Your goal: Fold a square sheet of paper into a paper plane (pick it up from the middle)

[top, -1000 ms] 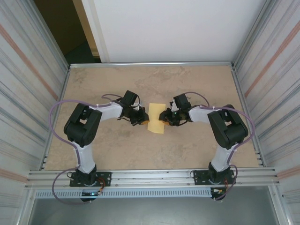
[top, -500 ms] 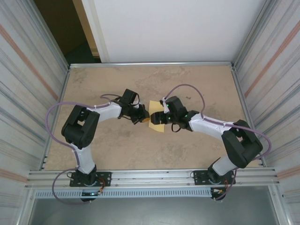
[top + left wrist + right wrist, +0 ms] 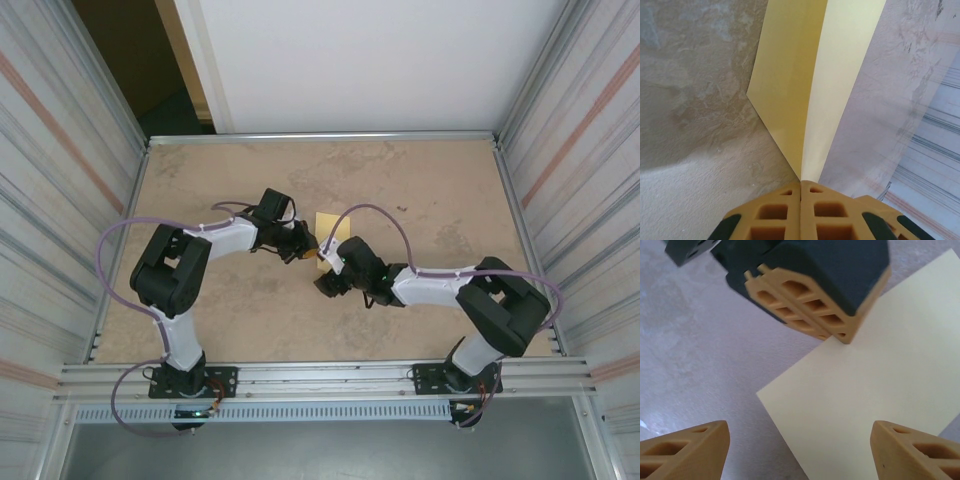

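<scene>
Paper sits near the middle of the mottled beige tabletop (image 3: 420, 190): the thin pale-yellow square sheet of paper (image 3: 328, 222) lies between my two arms, just beyond their wrists. The left tool (image 3: 801, 186) is clenched on the sheet's near edge. Its orange pads are shut flush together, and from its wrist camera the paper runs away from the pinch in two panels, one lit and one shaded, meeting along a straight ridge. I cannot tell from here whether that ridge is a set crease or only a bend raised by the pinch. The right tool (image 3: 801, 447) is released, its fingers spread wide and holding nothing, and it hovers low over one corner of the sheet (image 3: 870, 390) with the closed tip of the left tool (image 3: 837, 335) right in front of it. I judge the step in hand to be the right tool taking its own hold so the fold can be worked, with the plane far from finished. To do it well I would bring the right tool down slowly and squarely and close on the paper well short of the left pads so the two do not collide. The left pinch should stay firm as the anchor. Thin paper like this will likely buckle or slide if I push sideways, so I would drag gently.
</scene>
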Available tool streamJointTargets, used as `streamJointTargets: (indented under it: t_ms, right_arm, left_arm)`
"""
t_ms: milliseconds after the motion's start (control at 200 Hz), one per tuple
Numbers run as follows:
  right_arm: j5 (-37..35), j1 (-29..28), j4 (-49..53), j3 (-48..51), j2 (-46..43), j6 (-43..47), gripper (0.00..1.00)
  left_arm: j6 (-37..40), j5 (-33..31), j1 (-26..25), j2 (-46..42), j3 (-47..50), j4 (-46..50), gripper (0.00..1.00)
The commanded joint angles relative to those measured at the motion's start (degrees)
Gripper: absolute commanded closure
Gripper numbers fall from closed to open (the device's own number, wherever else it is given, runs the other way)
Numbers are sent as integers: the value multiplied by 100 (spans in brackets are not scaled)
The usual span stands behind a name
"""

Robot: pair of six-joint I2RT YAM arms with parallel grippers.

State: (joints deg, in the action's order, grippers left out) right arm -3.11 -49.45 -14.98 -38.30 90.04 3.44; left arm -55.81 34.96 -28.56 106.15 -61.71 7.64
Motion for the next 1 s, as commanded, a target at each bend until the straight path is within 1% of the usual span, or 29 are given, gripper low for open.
streamJointTargets:
  t_ms: [0,105,195,361,461,546,762,882,997]
  right_arm:
    - [-257,-29,-397,84,161,765,27]
    - [-570,-2,-771,178,276,868,28]
    - [-725,72,-896,224,211,901,34]
    - [-413,173,-921,359,-137,855,39]
    - [-323,168,-862,385,-231,792,46]
    - [-255,168,-853,386,-248,751,49]
    - [145,165,-755,233,-116,693,60]
    - [160,167,-750,158,1,686,65]
    - [118,181,-753,86,96,693,66]
  left_arm:
    - [-78,112,26,-145,17,62,100]
    - [-87,125,26,-136,7,55,100]
    - [-76,130,26,-133,12,62,100]
    - [-77,129,28,-124,33,59,100]
    - [-77,138,26,-112,36,53,99]
    - [-86,133,26,-104,36,38,99]
    - [-97,158,32,-118,43,35,99]
    - [-105,177,26,-128,58,14,99]
    - [-117,179,26,-146,76,-8,99]
